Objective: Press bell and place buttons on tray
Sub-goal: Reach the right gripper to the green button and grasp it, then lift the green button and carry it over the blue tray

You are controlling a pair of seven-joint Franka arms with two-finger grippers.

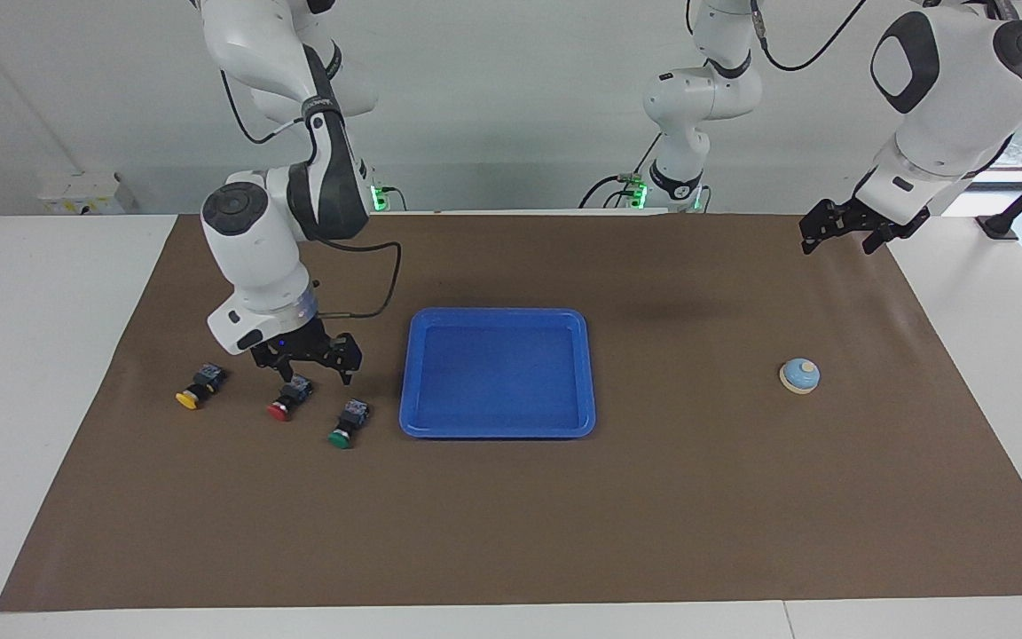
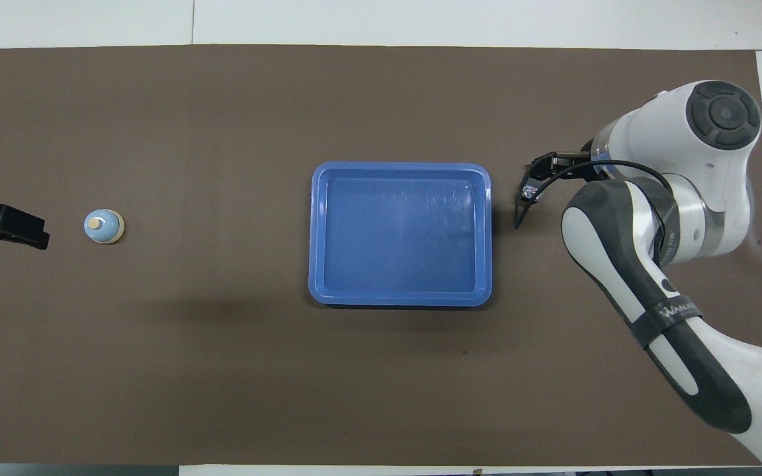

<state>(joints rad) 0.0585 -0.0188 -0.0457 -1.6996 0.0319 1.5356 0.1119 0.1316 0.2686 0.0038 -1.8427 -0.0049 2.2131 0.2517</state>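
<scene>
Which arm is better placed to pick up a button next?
The right arm: its open pincer hangs just above the green button, beside the tray. The left pincer waits over the mat's edge at the bell's end.

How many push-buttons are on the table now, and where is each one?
3, all on the brown mat beside the tray, toward the right arm's end: green button closest to the tray, under the right gripper, then red button, then yellow button. None is on the tray.
</scene>
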